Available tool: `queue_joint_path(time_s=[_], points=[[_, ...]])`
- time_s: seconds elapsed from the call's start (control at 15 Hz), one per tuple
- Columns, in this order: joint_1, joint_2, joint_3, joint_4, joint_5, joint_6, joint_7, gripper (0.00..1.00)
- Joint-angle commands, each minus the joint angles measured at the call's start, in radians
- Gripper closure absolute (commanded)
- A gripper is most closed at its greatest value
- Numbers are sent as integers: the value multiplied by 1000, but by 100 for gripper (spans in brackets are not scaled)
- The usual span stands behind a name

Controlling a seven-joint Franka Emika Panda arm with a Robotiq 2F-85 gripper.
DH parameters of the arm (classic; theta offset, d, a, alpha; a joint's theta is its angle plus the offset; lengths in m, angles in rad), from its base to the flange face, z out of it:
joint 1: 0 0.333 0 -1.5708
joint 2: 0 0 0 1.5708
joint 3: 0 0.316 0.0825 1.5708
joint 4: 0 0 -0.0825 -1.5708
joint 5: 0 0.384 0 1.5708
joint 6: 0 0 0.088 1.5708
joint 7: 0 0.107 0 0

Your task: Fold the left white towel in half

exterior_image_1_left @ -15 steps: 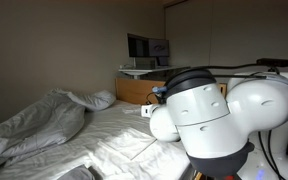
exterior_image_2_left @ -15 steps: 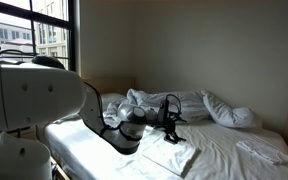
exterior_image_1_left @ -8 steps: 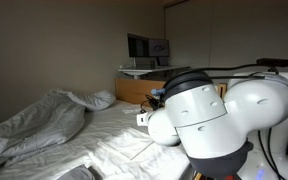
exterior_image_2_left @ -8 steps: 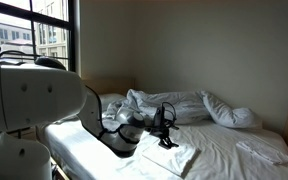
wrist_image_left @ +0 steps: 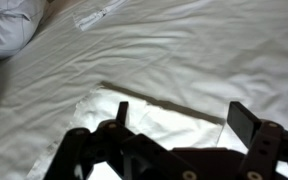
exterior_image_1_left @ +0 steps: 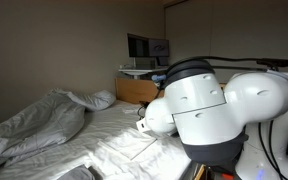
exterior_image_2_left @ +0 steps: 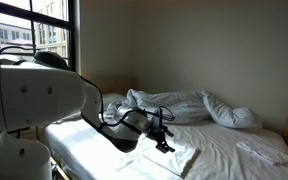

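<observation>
Left white towel (wrist_image_left: 169,125) is laid flat on the bed sheet (wrist_image_left: 184,50), a single layer as far as can be told. Its far edge is seen as a straight line across the wrist view. No fold is made and no corner is lifted.

In an exterior view the towel (exterior_image_2_left: 181,156) is found near the front of the bed, well apart from a second white towel (exterior_image_2_left: 262,150) toward the other side.

Gripper (wrist_image_left: 181,118) is held well above the towel, short of its far edge, jaws spread wide, nothing grasped. Contact between fingertips and cloth is not yet made. It is also seen angled down at the cloth in an exterior view (exterior_image_2_left: 164,143).

Duvet (exterior_image_2_left: 169,103) and pillow (exterior_image_2_left: 231,112) are bunched along the wall side of the bed, apart from the towel.

Progress is judged as nothing done beyond the approach. To be done: an edge pinched, carried over to the opposite edge, then released.
</observation>
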Motion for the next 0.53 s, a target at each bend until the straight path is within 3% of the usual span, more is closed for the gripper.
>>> queue_joint_path(time_s=[0.0, 0.2, 0.47], points=[[-43, 114, -15, -8, -175, -65, -7, 0], [-45, 158, -12, -7, -227, -180, -7, 0], [-26, 174, -14, -2, -211, -295, 17, 0]])
